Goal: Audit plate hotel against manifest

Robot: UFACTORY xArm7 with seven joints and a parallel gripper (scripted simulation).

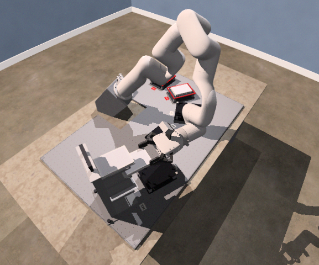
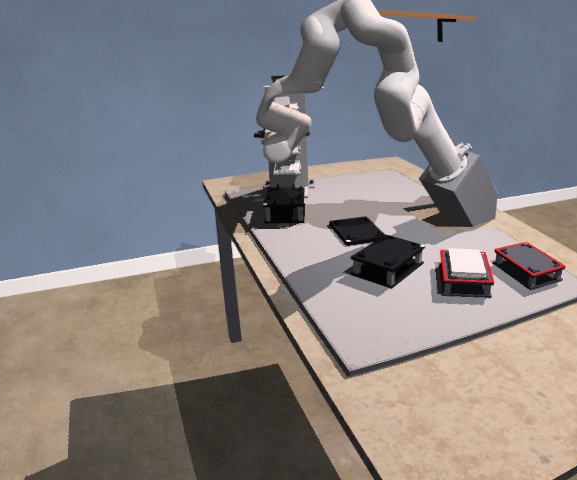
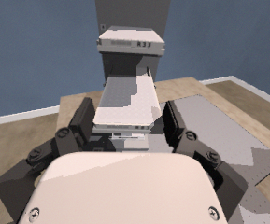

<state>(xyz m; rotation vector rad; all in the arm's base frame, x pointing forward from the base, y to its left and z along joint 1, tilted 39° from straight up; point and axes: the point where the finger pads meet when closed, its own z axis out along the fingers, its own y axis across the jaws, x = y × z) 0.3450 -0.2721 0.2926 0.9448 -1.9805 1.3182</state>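
Note:
The plate hotel H1 [image 1: 85,157] [image 2: 301,111] [image 3: 134,14] stands at the deck's end. Its top slot holds a white plate [image 1: 115,160] [image 3: 131,41] whose front label reads R33. My gripper [image 1: 151,151] [image 2: 284,166] [image 3: 129,107] is shut on a white plate [image 1: 139,161] [image 3: 129,100]. It holds that plate level by its long sides, just in front of the hotel and lower than the R33 plate. I read no label on the held plate's near end. Another plate [image 1: 123,193] shows in a lower slot.
The black landing nest [image 1: 160,176] [image 2: 284,204] stands below the held plate. A red-rimmed quarantine nest [image 1: 168,90] [image 2: 442,268] carries a white plate [image 1: 181,90] [image 2: 466,261]. The other red-rimmed nest [image 2: 528,260] is bare. A black raised nest [image 2: 387,255] and a flat black pad [image 2: 355,228] lie mid-deck.

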